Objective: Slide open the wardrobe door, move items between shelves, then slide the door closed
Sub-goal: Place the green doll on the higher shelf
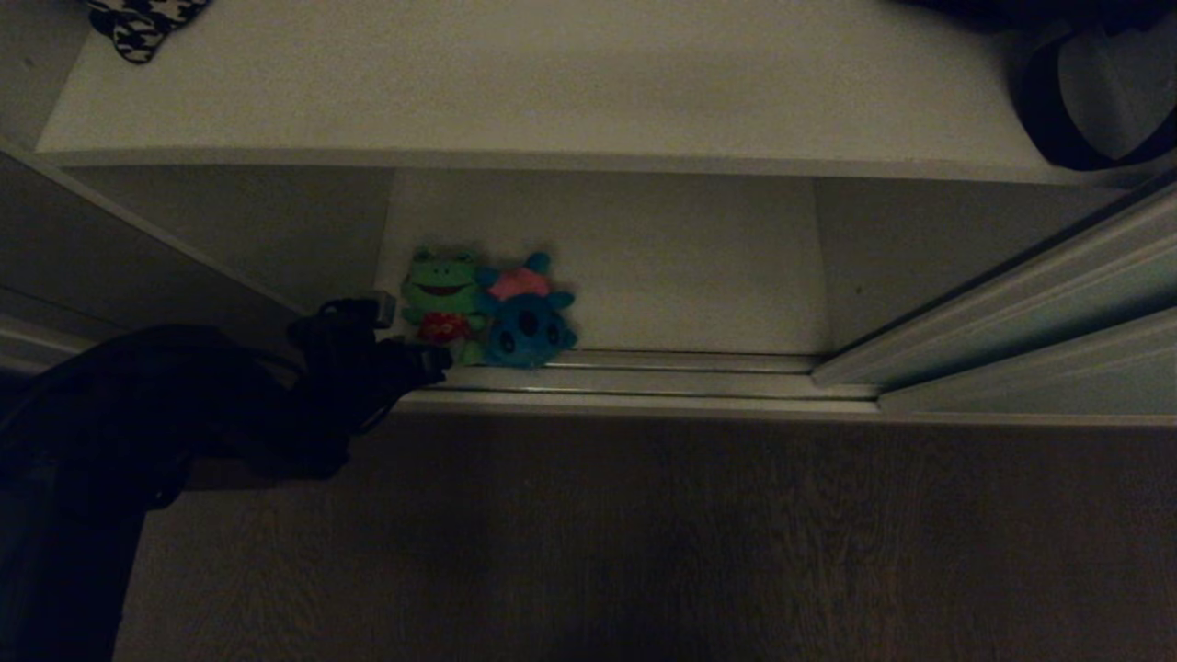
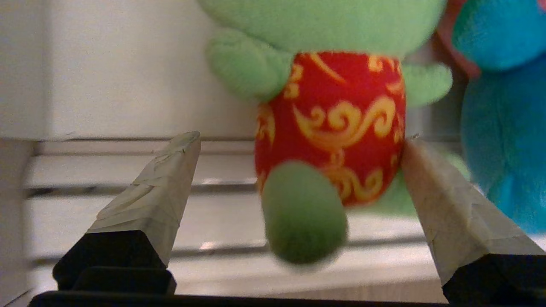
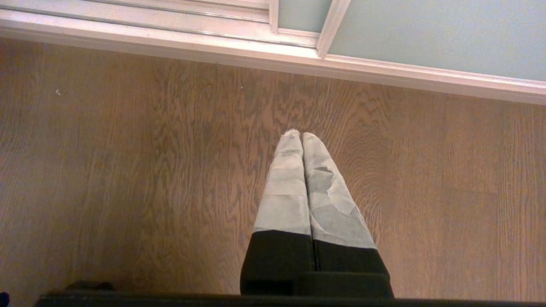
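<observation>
One low left end effector (image 2: pixel 298 140), spread.

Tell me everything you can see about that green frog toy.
The green frog toy is soft plush with a wide smiling mouth, stubby arms and feet, and a red belly patterned with yellow swirls. It sits upright on the wardrobe's bottom board, just behind the door tracks, pressed against a teal-blue plush toy. The open left gripper straddles its belly.

Teal-blue plush toy (image 1: pixel 527 317) with pink torso, on the wardrobe's lowest shelf (image 1: pixel 699 276) touching a green frog plush (image 1: pixel 443 299) in red, off-white upper shelf (image 1: pixel 552 83) above, pale grey-green sliding door (image 1: pixel 1021 303) slid aside at right.
</observation>
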You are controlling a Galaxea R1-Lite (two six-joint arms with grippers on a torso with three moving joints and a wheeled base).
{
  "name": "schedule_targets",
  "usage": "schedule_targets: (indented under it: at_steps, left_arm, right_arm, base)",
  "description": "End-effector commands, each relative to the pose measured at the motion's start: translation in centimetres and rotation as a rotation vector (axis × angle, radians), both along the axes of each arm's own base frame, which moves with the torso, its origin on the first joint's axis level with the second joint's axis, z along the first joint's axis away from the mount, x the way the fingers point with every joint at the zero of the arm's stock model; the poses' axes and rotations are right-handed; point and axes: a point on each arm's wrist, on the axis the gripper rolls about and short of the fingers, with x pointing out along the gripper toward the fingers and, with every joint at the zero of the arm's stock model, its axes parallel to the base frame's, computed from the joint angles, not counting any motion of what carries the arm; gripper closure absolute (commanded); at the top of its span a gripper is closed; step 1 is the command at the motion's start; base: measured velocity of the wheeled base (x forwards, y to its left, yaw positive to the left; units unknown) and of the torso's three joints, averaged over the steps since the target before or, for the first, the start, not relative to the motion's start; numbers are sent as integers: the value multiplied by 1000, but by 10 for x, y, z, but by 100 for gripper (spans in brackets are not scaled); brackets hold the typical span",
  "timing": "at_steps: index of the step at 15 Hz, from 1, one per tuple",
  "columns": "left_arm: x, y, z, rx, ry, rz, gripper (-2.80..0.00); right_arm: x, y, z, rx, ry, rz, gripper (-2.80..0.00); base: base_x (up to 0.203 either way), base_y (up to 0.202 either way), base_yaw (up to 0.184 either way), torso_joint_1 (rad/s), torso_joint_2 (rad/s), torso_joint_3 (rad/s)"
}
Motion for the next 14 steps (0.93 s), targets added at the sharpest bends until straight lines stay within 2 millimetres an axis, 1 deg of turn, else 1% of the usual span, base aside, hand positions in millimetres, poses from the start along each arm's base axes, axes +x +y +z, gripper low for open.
schedule_targets:
  at_steps: [1, 3, 4, 5, 8, 10, 12, 14]
  left_arm:
    - [8, -3, -7, -19, -5, -5, -280]
    - [13, -8, -6, -37, -14, -12, -280]
    - [14, -9, -8, -38, -14, -14, 0]
    - [16, -13, -10, -47, -20, -18, 0]
    - [21, -13, -4, -71, -48, -19, 0]
    - [23, -13, -4, -72, -55, -19, 0]
    - [20, -15, -2, -73, -47, -26, 0]
    - [9, -15, 6, -73, -34, -28, 0]
  right_arm:
    - [0, 0, 0, 0, -1, 1, 0]
    - [0, 0, 0, 0, -1, 0, 0]
    - [0, 0, 0, 0, 0, 0, 0]
    - [0, 0, 0, 0, -1, 1, 0]
    - [0, 0, 0, 0, 0, 0, 0]
    - [0, 0, 0, 0, 0, 1, 0]
    - [0, 0, 0, 0, 0, 0, 0]
    - [0, 0, 0, 0, -1, 0, 0]
  base:
    - [0, 0, 0, 0, 0, 0]
    - [0, 0, 0, 0, 0, 0]
    - [0, 0, 0, 0, 0, 0]
    - [0, 0, 0, 0, 0, 0]
    - [0, 0, 0, 0, 0, 0]
    - [0, 0, 0, 0, 0, 0]
    - [0, 0, 0, 0, 0, 0]
    - [0, 0, 0, 0, 0, 0]
